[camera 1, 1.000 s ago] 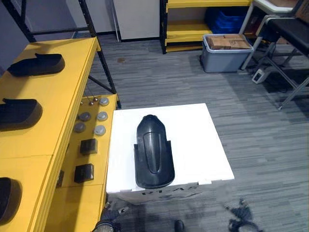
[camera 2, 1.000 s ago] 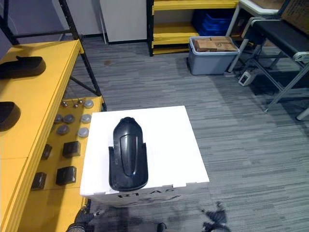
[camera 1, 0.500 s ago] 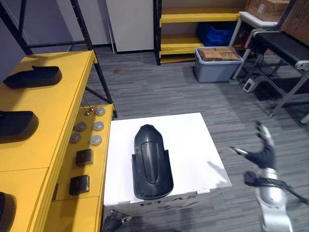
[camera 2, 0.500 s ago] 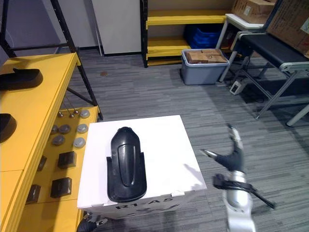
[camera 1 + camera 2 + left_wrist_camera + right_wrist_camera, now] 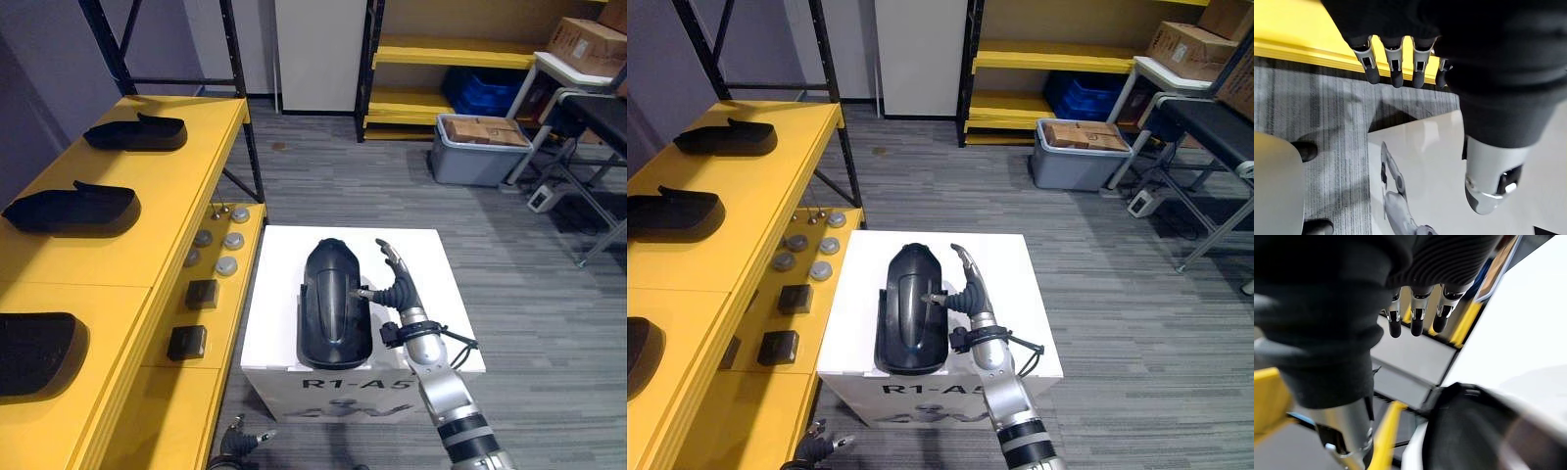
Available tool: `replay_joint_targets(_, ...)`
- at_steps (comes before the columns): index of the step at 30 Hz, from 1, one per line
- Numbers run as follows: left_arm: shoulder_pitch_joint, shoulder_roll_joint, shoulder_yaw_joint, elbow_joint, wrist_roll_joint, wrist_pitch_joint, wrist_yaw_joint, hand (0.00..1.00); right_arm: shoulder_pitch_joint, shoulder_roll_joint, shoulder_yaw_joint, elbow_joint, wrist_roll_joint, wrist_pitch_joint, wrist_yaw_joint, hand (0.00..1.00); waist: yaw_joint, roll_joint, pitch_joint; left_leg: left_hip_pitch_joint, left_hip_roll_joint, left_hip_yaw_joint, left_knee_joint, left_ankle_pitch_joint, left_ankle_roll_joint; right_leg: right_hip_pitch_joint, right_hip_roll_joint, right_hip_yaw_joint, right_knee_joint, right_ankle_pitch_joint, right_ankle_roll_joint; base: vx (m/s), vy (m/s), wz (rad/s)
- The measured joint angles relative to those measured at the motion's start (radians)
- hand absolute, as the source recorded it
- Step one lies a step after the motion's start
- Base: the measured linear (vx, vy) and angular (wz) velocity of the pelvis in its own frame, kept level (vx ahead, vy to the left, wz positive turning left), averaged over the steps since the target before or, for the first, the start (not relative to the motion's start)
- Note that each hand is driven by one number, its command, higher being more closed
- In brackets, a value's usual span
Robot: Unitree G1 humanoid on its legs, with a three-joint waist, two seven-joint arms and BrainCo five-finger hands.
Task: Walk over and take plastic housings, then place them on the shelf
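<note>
Housing (image 5: pixel 334 304) lies lengthwise on the white box (image 5: pixel 436 257), not yet gripped. Right hand (image 5: pixel 400 292), off the box's right side half a second ago, now sits over the box, fingers spread, thumb at the housing's right edge, so pickup looks about to begin. Left hand (image 5: pixel 1396 63) hangs by the box's front-left corner, fingers straight.

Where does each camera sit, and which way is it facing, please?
Left eye view: on the head, looking down at the black housing on the white box; right hand beside it.
Right eye view: same head, slightly aside; same housing, box, yellow shelf.
Left wrist view: along the open left hand, facing grey floor and the shelf's edge.
Right wrist view: along the open right hand, facing the housing closely.
Shared: the housing, in both eye views and the right wrist view.
</note>
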Motion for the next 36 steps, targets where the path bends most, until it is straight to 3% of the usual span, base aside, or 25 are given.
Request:
replay_joint_targets(3, 0.000, -0.006, 0.000, -0.011, 0.000, 0.005, 0.016, 0.00, -0.001, 0.036, -0.080, 0.099, -0.062, 0.080, -0.052, 0.00, 0.003, 0.002, 0.004, -0.013, 0.003, -0.012, -0.014, 0.014, -0.010, -0.017, 0.001, -0.017, 0.000, 0.001, 0.001, -0.04, -0.028, 0.11)
replay_joint_targets(5, 0.002, -0.008, 0.000, -0.017, 0.000, 0.009, 0.028, 0.00, -0.001, 0.044, -0.111, 0.133, -0.083, 0.108, -0.076, 0.00, 0.003, 0.004, 0.006, -0.021, 0.008, -0.015, -0.021, 0.022, -0.014, -0.029, 0.006, -0.018, 0.001, 0.002, 0.001, 0.03, -0.030, 0.04)
replay_joint_targets(8, 0.003, -0.009, 0.001, -0.017, 0.000, 0.017, 0.028, 0.00, -0.019, 0.043, -0.125, 0.156, -0.123, 0.114, -0.121, 0.00, 0.001, 0.002, 0.005, -0.018, 0.019, -0.017, -0.028, 0.030, -0.012, -0.029, 0.018, -0.025, 0.006, 0.007, -0.007, 0.10, -0.043, 0.01)
replay_joint_targets(9, 0.002, -0.011, -0.001, -0.016, 0.000, 0.018, 0.028, 0.00, -0.027, 0.043, -0.135, 0.165, -0.126, 0.114, -0.127, 1.00, 0.000, 0.002, 0.005, -0.016, 0.020, -0.017, -0.028, 0.030, -0.012, -0.028, 0.019, -0.026, 0.006, 0.007, -0.006, 0.08, -0.016, 0.00)
replay_joint_targets(15, 0.000, -0.018, -0.008, -0.010, 0.000, 0.021, 0.028, 0.00, -0.073, 0.033, -0.175, 0.226, -0.123, 0.117, -0.126, 1.00, 0.000, 0.001, 0.003, -0.007, 0.025, -0.023, -0.029, 0.026, -0.021, -0.016, 0.022, -0.040, 0.006, 0.002, 0.000, 0.04, 0.003, 0.04)
replay_joint_targets(23, -0.005, -0.018, -0.007, 0.000, 0.001, 0.026, 0.026, 0.00, -0.081, 0.019, -0.171, 0.274, -0.071, 0.115, -0.070, 1.00, 0.000, -0.003, 0.003, 0.010, 0.028, -0.033, -0.030, 0.025, -0.030, 0.004, 0.023, -0.049, 0.000, 0.001, 0.000, -0.02, 0.006, 0.03)
replay_joint_targets(30, -0.010, -0.013, -0.006, 0.002, 0.001, 0.026, 0.025, 0.00, -0.052, 0.020, -0.169, 0.256, -0.038, 0.100, -0.056, 1.00, 0.001, -0.015, 0.003, 0.011, 0.028, -0.050, -0.030, 0.027, -0.031, 0.012, 0.022, -0.066, 0.000, 0.001, 0.001, 0.00, 0.010, 0.07)
replay_joint_targets(36, -0.009, -0.013, 0.002, 0.002, 0.001, 0.026, 0.024, 0.00, -0.007, 0.041, -0.150, 0.143, -0.012, 0.093, -0.048, 1.00, 0.000, -0.017, 0.003, 0.013, 0.027, -0.050, -0.028, 0.027, -0.031, 0.015, 0.021, -0.066, 0.004, 0.001, 0.001, 0.00, 0.000, 0.00)
